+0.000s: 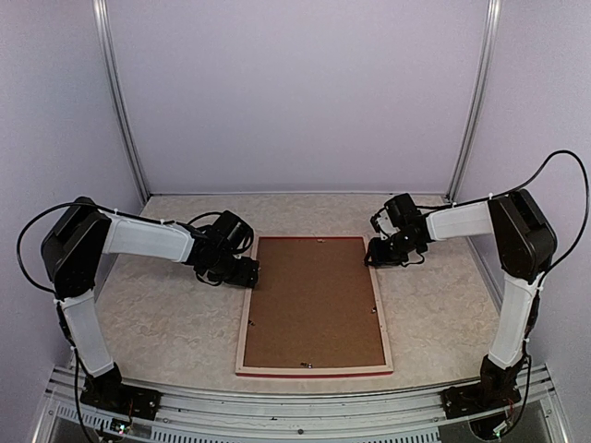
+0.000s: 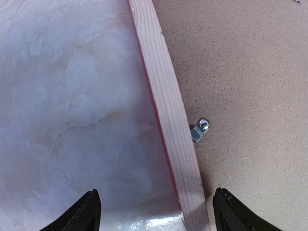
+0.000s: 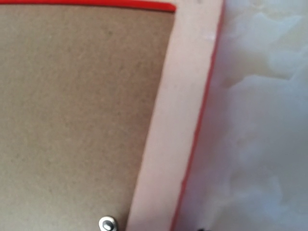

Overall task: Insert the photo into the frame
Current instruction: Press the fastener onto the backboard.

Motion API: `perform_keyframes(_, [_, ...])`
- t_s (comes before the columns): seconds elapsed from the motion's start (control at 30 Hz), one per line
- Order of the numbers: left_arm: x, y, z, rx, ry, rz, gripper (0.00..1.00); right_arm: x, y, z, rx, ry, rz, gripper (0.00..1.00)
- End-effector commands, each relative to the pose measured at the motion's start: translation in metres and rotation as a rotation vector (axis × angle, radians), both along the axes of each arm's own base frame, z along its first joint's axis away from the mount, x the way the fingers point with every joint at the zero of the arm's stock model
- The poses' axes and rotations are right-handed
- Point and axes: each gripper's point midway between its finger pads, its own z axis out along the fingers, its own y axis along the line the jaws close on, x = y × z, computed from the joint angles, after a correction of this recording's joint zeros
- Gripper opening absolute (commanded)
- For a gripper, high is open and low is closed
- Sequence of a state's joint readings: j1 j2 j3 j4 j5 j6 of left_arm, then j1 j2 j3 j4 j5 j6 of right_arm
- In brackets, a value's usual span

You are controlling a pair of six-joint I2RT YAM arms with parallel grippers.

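A pale marbled worktop sat between plain white walls, with two metal posts at the back corners. One frame lay face down in the middle, pale wood up and red at the edge, with one brown backing board filling it and a small metal clip by its left rail. Two arms reached its far corners: the left gripper stood open astride that rail, while the right gripper could not be judged open or closed.
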State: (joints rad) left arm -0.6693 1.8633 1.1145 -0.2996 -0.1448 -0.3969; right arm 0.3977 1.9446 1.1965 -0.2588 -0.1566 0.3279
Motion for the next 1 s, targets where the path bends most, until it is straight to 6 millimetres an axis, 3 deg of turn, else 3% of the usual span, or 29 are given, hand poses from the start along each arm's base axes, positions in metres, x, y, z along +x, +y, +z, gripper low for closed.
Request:
perform_keyframes(0.0, [-0.003, 0.001, -0.002, 0.018, -0.001, 0.000, 0.80, -0.013, -0.005, -0.017, -0.050, 0.050, 0.035, 0.40])
perform_keyframes(0.53, [-0.003, 0.001, -0.002, 0.019, 0.000, -0.001, 0.80, -0.019, 0.001, -0.024, -0.030, 0.070, 0.065, 0.44])
perform_keyframes(0.77, [-0.003, 0.001, -0.002, 0.020, -0.001, 0.000, 0.80, -0.015, -0.009, -0.022, -0.079, 0.061, 0.028, 0.34])
perform_keyframes(0.97, [-0.002, 0.001, -0.001, 0.020, -0.003, 0.000, 0.80, -0.009, -0.007, -0.009, -0.068, 0.029, 0.015, 0.27])
